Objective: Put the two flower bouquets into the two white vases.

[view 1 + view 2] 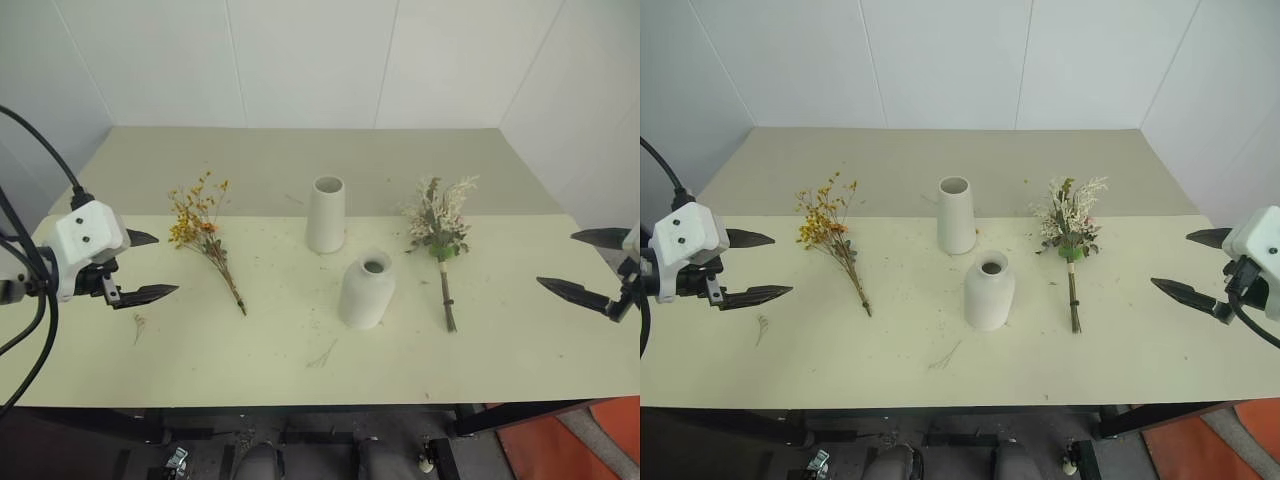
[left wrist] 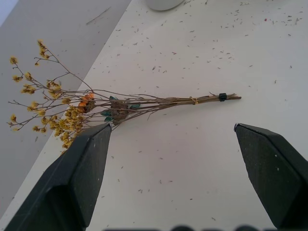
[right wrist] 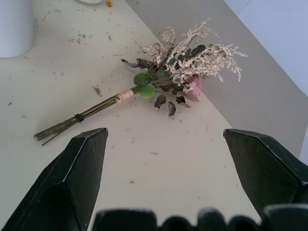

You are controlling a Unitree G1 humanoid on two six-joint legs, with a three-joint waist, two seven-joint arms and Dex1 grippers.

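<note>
Two flower bouquets lie flat on your table (image 1: 560,370), flanking two white vases: yellow-orange spray (image 1: 205,240) on the left, cream-and-pink bunch (image 1: 440,240) on the right, blooms away, stems toward you. Tall cylinder (image 1: 326,214) behind, bottle vase (image 1: 367,290) in front. Left gripper (image 1: 148,266) and right gripper (image 1: 585,265) hover wide open, empty.

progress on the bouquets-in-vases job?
Nothing done: the yellow bouquet and cream-and-pink bouquet lie flat on the table, and the tall vase and short vase hold nothing. Left gripper and right gripper are open, holding nothing. Both placements remain.
</note>
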